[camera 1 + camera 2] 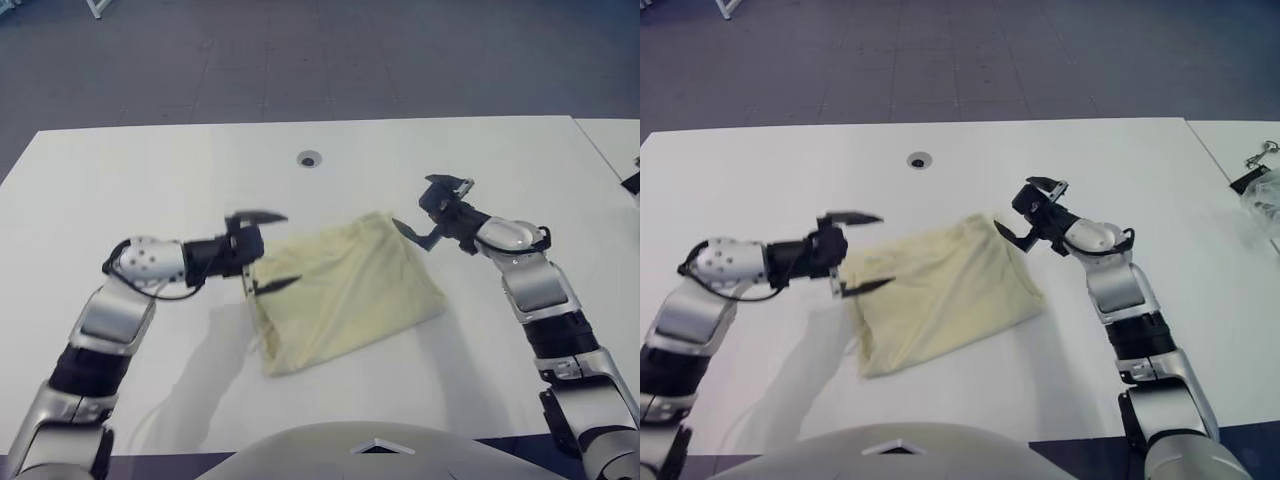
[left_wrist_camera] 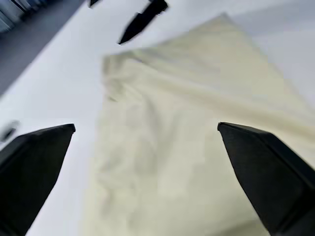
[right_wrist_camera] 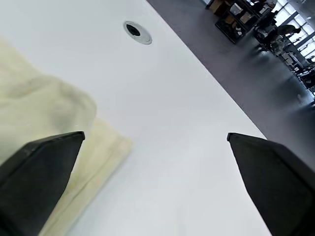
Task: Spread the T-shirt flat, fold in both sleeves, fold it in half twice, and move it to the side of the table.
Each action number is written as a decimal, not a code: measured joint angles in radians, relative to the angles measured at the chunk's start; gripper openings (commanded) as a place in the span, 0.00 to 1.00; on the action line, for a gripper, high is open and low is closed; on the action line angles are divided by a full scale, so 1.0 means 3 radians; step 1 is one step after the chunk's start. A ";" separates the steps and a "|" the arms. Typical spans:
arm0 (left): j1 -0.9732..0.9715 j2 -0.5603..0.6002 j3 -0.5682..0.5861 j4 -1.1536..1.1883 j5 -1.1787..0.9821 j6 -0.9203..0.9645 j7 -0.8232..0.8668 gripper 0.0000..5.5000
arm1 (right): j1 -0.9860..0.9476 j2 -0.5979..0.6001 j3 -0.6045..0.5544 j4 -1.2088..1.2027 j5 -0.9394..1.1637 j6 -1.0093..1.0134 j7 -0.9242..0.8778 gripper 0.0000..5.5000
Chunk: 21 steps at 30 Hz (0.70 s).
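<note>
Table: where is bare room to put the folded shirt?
Free: the whole far strip of the table around the hole; the near patch between shirt and right arm. Crowded: the middle, where the left tool and right tool flank the shirt.

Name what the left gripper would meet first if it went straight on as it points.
Probably the T-shirt, directly ahead of the left gripper, though its height above the cloth is unclear.

Left arm (image 1: 100, 325) and right arm (image 1: 540, 285): rounded silver-grey shells, black joint bands, hole-dotted left wrist housing (image 1: 145, 260) with thin black cable loop (image 1: 170, 293), black pointed-finger left gripper (image 1: 290, 247) and right gripper (image 1: 411, 200).
</note>
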 measured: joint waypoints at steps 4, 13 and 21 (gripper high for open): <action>0.0335 0.0062 -0.0051 -0.0225 0.0123 0.0054 0.0075 0.98 | -0.0180 0.0124 0.0112 0.0227 -0.0107 -0.0249 0.0010 0.98; 0.0374 0.0118 -0.0424 0.0006 0.0879 -0.0573 0.0308 0.98 | -0.0611 0.0126 0.0488 0.1199 -0.0708 -0.0737 -0.0081 0.98; -0.0521 0.0226 -0.0638 0.0933 0.1213 -0.1359 0.0200 0.98 | -0.0432 -0.0208 0.0461 0.0878 -0.0781 -0.0685 0.0157 0.98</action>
